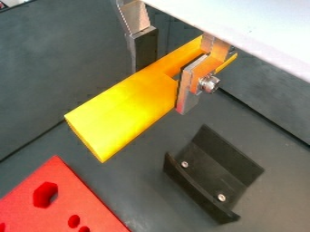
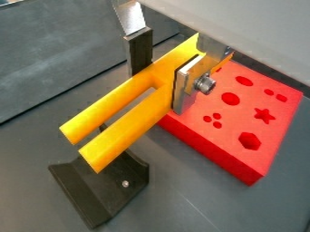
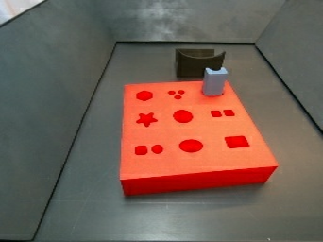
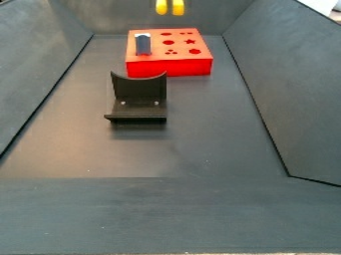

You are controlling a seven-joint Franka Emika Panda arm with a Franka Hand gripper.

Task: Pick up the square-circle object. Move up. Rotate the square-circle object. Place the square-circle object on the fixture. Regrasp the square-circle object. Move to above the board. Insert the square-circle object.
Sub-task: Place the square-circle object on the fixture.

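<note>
Held between the silver fingers (image 1: 190, 83) of the end effector (image 1: 169, 65) is the square-circle object (image 1: 127, 109), a yellow bar with an orange side; the grip is clenched on the middle of it, and both ends reach out free into the air. Both wrist views show this grip (image 2: 164, 72) on the bar (image 2: 115, 118). Below it the fixture (image 1: 213, 172) stands on the dark floor, apart from the bar. The board (image 2: 237, 118) lies beside the fixture (image 2: 103, 186). In a side view a pale blue-grey block (image 3: 216, 81) stands at the far edge of the board (image 3: 190, 132), just in front of the fixture (image 3: 195, 60). A small yellow part shows at the top edge of a side view (image 4: 170, 7), above the board (image 4: 170, 52).
</note>
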